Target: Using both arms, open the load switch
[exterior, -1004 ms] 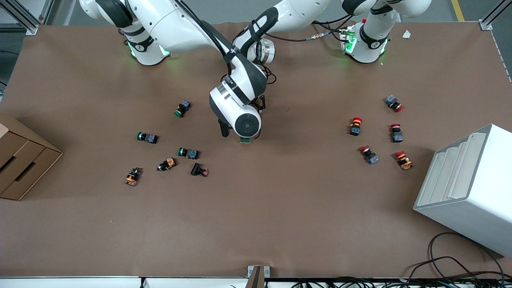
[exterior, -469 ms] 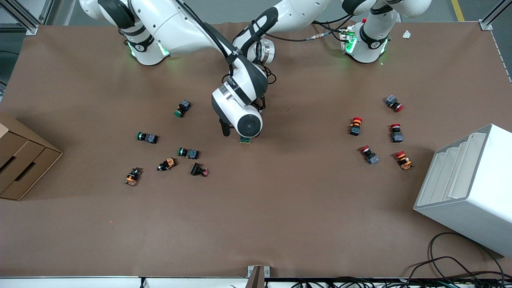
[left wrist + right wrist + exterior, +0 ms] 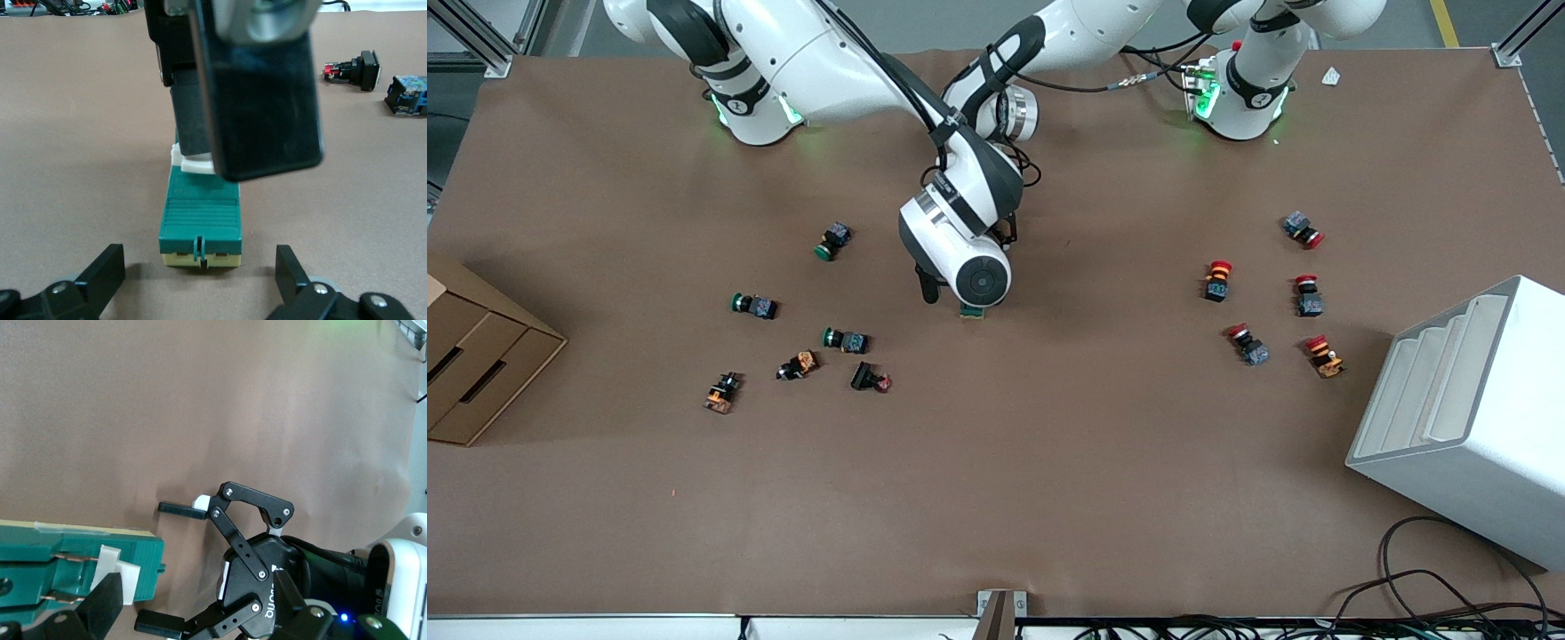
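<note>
Left gripper (image 3: 199,267): wide open, empty, flanking one end of switch (image 3: 200,220), mid-table. Right gripper (image 3: 227,157): down at white toggle (image 3: 193,163); cannot tell whether clamped. Probably bracing step. Next: close left on body, then lever toggle gently.

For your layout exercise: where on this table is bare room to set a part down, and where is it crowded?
Bare: the wide brown strip nearest the front camera, and the middle between the dark-green load switch and the red-capped push buttons. Crowded: around the green-capped push buttons.
</note>
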Motion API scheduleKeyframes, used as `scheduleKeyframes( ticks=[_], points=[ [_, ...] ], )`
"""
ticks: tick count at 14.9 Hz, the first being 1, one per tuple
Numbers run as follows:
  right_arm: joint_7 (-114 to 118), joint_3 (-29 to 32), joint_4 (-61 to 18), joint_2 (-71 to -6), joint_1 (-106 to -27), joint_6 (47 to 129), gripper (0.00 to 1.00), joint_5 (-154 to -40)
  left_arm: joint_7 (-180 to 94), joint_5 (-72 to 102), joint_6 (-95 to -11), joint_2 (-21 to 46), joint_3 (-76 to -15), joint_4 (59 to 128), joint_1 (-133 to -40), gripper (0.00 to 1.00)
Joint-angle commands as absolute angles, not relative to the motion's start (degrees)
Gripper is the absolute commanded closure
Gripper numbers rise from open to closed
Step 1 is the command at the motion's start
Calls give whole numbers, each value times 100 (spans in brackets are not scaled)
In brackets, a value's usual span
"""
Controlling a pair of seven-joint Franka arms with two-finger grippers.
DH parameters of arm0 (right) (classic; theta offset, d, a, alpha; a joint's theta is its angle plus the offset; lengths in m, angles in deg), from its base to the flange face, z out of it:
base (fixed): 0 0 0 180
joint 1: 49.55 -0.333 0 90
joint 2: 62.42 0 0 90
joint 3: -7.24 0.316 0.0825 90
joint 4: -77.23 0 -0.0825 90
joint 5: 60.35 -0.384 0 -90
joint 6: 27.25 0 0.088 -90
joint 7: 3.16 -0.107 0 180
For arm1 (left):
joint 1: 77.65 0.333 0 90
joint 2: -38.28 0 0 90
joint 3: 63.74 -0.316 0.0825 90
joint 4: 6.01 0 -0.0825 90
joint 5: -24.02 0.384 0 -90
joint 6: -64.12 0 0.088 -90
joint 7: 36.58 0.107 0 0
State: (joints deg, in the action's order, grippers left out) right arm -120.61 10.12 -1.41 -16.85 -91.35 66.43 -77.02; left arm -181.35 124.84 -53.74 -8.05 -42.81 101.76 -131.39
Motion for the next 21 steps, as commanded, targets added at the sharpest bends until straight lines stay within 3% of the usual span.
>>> scheduleKeyframes(
  ticks=[1,7,12,21],
  points=[
    [-11918,979,-143,-1698,-9120,6679,0,-7556,-18388,12465,-5506,-1181,-4291,10122,-13152,1],
    [-10874,900,137,-1794,-8805,6644,0,-7407,-18310,12439,-5506,-1129,-4282,10105,-13144,1],
    [-8979,900,182,-2005,-8339,6679,0,-6223,-18047,11958,-5550,-857,-4213,10096,-13065,2],
    [-4066,900,24,-3068,-6565,6469,0,-6000,-16571,10209,-5585,-163,-4028,9850,-12722,1]
  ],
)
